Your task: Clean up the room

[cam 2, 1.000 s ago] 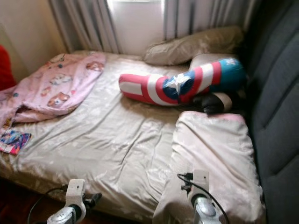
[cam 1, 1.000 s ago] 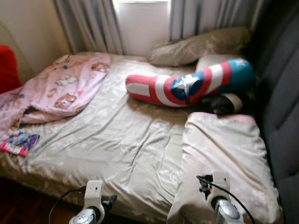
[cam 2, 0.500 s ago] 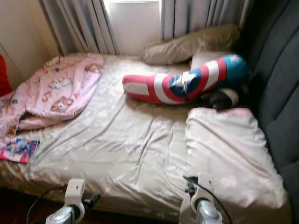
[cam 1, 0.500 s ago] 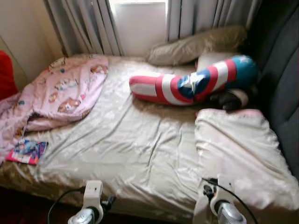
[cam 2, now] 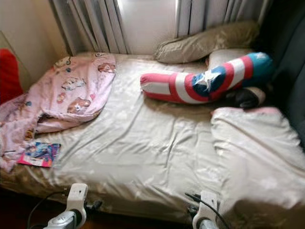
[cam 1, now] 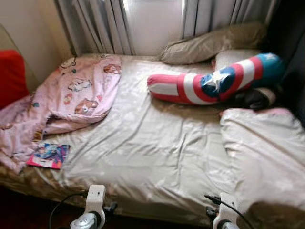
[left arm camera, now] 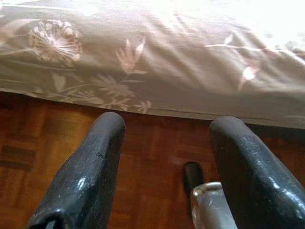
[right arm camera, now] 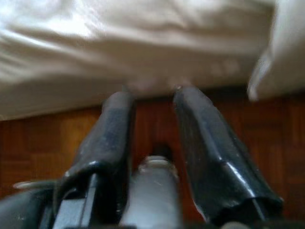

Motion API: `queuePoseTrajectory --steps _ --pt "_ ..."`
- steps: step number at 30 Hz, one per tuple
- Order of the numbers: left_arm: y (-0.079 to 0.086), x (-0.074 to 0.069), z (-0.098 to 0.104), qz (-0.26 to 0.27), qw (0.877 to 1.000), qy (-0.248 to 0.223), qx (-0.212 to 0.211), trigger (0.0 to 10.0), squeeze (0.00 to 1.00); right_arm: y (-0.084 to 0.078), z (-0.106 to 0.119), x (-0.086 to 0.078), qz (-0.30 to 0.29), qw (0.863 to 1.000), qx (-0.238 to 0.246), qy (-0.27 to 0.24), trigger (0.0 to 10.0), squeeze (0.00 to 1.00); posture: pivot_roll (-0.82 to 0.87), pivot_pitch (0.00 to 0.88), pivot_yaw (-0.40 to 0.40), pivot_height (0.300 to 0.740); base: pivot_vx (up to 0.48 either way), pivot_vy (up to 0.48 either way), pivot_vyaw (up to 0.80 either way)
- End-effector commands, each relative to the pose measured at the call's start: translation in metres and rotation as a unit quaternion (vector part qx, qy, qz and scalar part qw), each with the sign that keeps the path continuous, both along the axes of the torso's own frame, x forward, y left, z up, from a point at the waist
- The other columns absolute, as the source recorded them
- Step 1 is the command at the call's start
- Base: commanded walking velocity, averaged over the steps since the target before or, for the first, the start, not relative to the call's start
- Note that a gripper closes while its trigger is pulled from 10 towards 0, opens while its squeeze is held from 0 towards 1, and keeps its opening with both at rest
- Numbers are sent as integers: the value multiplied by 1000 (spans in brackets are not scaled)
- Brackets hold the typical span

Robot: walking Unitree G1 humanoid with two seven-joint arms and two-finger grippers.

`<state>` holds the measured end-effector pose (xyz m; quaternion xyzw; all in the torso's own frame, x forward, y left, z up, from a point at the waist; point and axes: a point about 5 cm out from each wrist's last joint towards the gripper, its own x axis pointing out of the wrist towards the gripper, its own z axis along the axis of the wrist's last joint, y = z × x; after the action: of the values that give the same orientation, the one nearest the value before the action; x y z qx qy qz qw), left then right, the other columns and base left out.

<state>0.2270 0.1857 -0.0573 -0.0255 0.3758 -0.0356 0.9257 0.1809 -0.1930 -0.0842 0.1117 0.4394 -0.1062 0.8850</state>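
- The bed (cam 1: 157,152) takes up most of what the robot faces, its beige sheet wrinkled and bare through the middle, so the clutter sits round the edges
- A pink blanket (cam 1: 71,95) printed with cartoon animals lies bunched at the robot's left, its lower part trailing over the bed's side; it looks thrown off rather than spread, and would need straightening or folding
- A small colourful booklet (cam 1: 48,155) lies flat on the sheet just beside the blanket's lower edge, near the bed's front corner; flat, thin and loose, it is probably the easiest thing to lift
- A long bolster (cam 1: 214,85) in red and white stripes with a blue patch and white star lies across the far side of the bed, curved, one end resting against the pillows under the window
- An olive pillow (cam 1: 212,44) leans at the head below the curtains (cam 1: 102,24), a paler one just beside it, and a dark rounded object (cam 1: 255,98) is tucked under the bolster's far end; what it is cannot be told
- A large white blanket (cam 1: 267,152) lies on the bed at the robot's right, reaching the front edge
- The left claw (left arm camera: 164,157) hangs low over the wooden floor (left arm camera: 152,143) in front of the bed's edge, fingers spread and empty
- The right claw (right arm camera: 152,129) likewise hangs before the bed's edge, its fingers parted with nothing between them
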Motion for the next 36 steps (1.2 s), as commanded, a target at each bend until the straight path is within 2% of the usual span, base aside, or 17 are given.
queuePoseTrajectory --steps 1,7,10,13,19,25,27,29,36 --pt "4 -3 -2 12 1000 10 2 10000 0 3 -3 -4 -12 1000 8 11 10000 0 14 0 47 720 0 480 0" --pt "6 -8 -5 21 1000 18 4 10000 0 5 -7 -14 15 999 8 27 10000 0 21 0 49 720 0 480 0" --pt "7 -12 -7 22 999 25 6 10000 0 -6 -8 -19 11 1000 6 27 10000 0 19 0 49 720 0 480 0" --pt "7 -15 -9 25 999 29 6 10000 0 -24 -7 -27 3 1000 2 29 10000 0 18 0 48 720 0 480 0" --pt "6 -16 -10 26 999 29 5 10000 0 -42 -9 -44 2 999 -6 42 10000 0 22 0 44 720 0 480 0" --pt "5 -17 -10 28 999 30 3 10000 0 -42 -11 -50 9 999 -6 50 10000 0 25 0 36 720 0 480 0" --pt "5 -17 -10 28 999 30 3 10000 0 -42 -11 -50 9 999 -6 50 10000 0 25 0 36 720 0 480 0" --pt "4 -18 -11 30 999 33 2 10000 0 -32 -12 -46 16 999 -4 52 10000 0 22 0 32 720 0 480 0" --pt "1 -18 -12 32 999 34 -2 10000 0 -34 -12 -45 17 999 -6 51 10000 0 19 0 23 720 0 480 0"
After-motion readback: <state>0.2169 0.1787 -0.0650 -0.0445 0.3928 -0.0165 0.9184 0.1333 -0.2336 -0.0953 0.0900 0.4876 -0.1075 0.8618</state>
